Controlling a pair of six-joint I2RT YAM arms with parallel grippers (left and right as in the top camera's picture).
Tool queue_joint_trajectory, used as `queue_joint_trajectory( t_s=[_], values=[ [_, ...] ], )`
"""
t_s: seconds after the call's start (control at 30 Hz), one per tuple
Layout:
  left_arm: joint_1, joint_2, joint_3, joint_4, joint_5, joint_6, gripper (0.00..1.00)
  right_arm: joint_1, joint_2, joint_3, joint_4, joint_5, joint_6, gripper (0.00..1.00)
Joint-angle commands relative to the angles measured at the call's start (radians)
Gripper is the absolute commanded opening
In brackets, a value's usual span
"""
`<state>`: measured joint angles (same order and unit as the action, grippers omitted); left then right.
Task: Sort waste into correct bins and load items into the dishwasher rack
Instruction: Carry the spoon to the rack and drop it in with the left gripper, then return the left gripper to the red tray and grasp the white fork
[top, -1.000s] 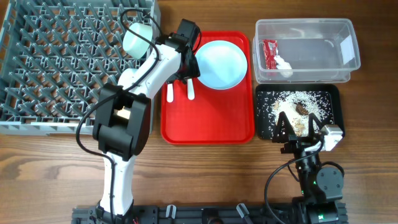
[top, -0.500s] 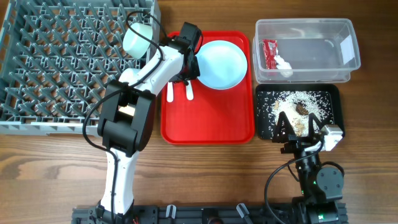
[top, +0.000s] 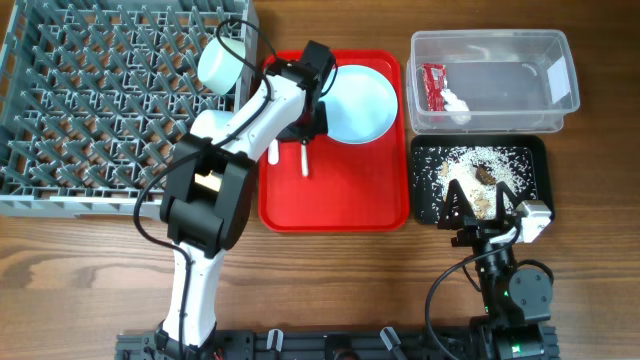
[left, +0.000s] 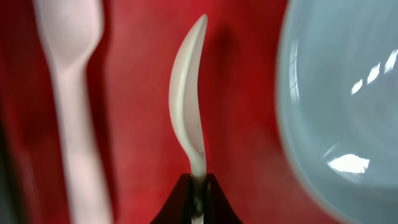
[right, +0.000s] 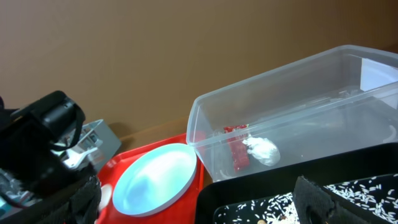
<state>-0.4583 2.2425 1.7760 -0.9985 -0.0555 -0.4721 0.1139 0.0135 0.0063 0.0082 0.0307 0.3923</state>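
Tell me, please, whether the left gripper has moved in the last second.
Yes. Overhead, the left gripper has shifted right, toward the pale blue plate, and shut on a white utensil.
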Motion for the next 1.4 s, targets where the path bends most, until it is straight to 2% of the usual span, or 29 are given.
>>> queue_joint_trajectory(
  t_s=[0.0,0.17,0.27,0.33,0.37,0.5,0.67,0.93,1.03,1.1,1.13,1.17,1.37],
  values=[
    [0.045,-0.164,0.017,-0.079,-0.047,0.027,0.04,-0.006,-0.01,-0.001,0.003,-0.001,0.007,1.0],
    [0.119,-0.333,0.017,-0.169,-0.052,0.133,0.04,-0.006,-0.01,-0.001,0.003,-0.002,0.008,1.0],
    [0.182,-0.428,0.017,-0.22,-0.153,0.141,0.04,-0.006,-0.01,-0.001,0.003,-0.002,0.008,1.0],
    [0.227,-0.471,0.017,-0.241,-0.197,0.216,0.04,-0.006,-0.01,-0.001,0.003,-0.002,0.008,1.0],
    [0.266,-0.491,0.016,-0.249,-0.204,0.337,0.04,-0.006,-0.01,-0.001,0.003,-0.002,0.008,1.0],
    [0.347,-0.482,0.005,-0.236,-0.203,0.56,0.04,-0.006,-0.01,-0.001,0.003,-0.002,0.008,1.0],
    [0.429,-0.429,-0.058,-0.114,-0.203,0.613,0.04,-0.006,-0.01,-0.001,0.003,-0.002,0.007,1.0],
    [0.512,-0.318,-0.103,-0.026,-0.204,0.701,0.04,-0.006,-0.01,-0.001,0.004,-0.002,0.007,1.0],
    [0.524,-0.297,-0.103,0.005,-0.203,0.7,0.13,-0.006,-0.01,-0.001,0.003,-0.002,0.008,1.0],
    [0.523,-0.296,-0.102,0.002,-0.203,0.7,0.25,-0.006,-0.01,-0.001,0.003,-0.002,0.008,1.0],
    [0.519,-0.301,-0.102,-0.008,-0.203,0.694,0.5,-0.006,-0.01,-0.001,0.003,-0.002,0.007,1.0],
    [0.515,-0.309,-0.1,-0.016,-0.203,0.678,1.0,-0.006,-0.01,-0.001,0.003,-0.002,0.008,1.0],
    [0.433,-0.41,-0.055,-0.136,-0.133,0.583,1.0,-0.006,-0.01,-0.001,0.003,-0.002,0.008,1.0]
  ],
)
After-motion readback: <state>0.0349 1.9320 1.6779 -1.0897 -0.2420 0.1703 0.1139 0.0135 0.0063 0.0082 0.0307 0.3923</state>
